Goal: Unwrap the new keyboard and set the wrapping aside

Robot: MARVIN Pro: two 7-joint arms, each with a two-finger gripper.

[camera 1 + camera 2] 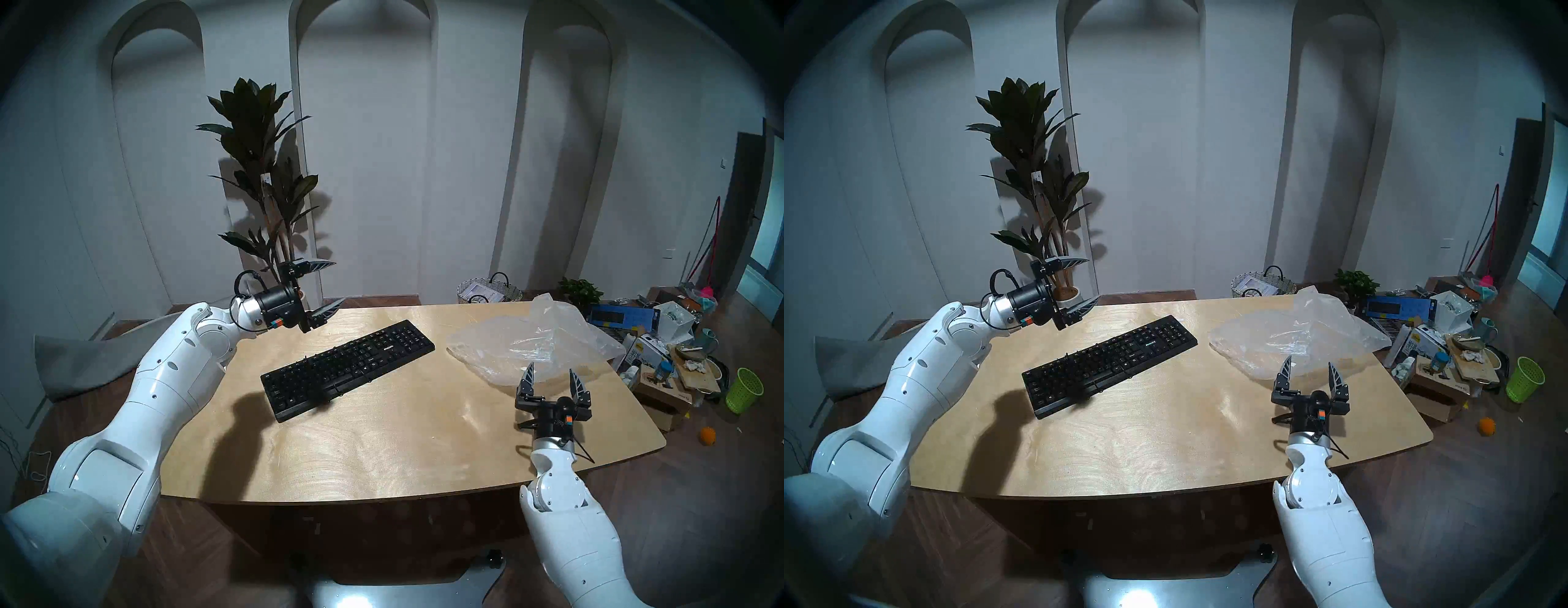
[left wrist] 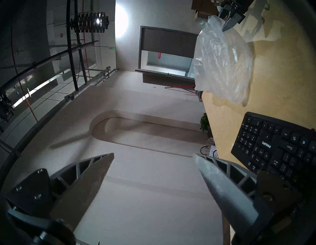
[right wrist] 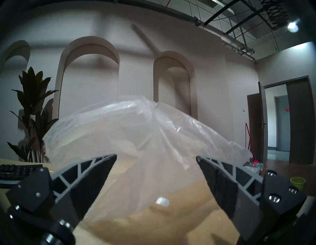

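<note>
— Where is the keyboard (image 1: 348, 368) now?

— It lies bare and diagonal on the wooden worktop (image 1: 382, 450), near the middle. The wrapping (image 1: 534, 344) is crumpled at the far right part of the worktop, apart from the keyboard.

— And the pincers?

— The left pincer (image 1: 329, 284) hangs above the far left edge, spread wide, holding nothing. The right pincer (image 1: 550, 373) is also spread, empty, just before the wrapping.

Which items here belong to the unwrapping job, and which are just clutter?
Job: keyboard, bare on the table; plastic wrapping, lying apart from it.
Clutter: potted plant, wicker basket, blue box, green bin.
</note>
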